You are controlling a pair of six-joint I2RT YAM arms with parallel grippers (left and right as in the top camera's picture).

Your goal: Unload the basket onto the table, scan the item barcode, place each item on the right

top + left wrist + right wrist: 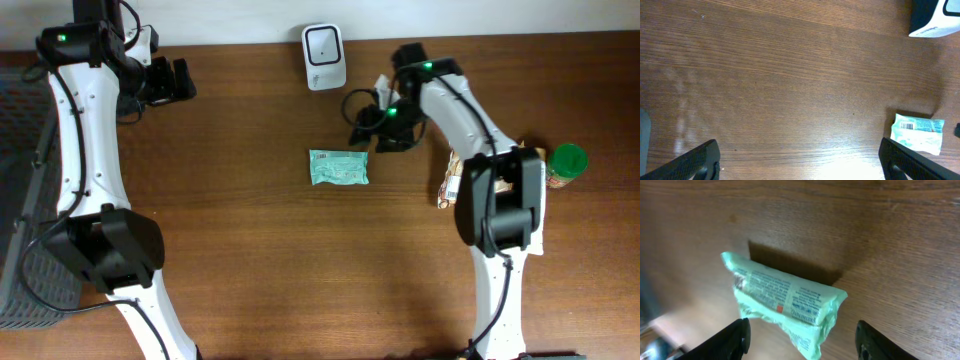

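Green packet [338, 167] lies flat on the wooden table [250, 250], near the middle, printed side up, and nothing touches it. My right gripper [368, 128] hangs just beside it, jaws parted and empty, one finger showing on either side in the wrist view. I see the white scanner [324, 43] beyond, at the far edge. My left gripper [183, 80] sits well apart, spread wide, holding nothing.

Green printed packet [338, 167] lying flat mid-table, white scanner [324, 43] at far edge
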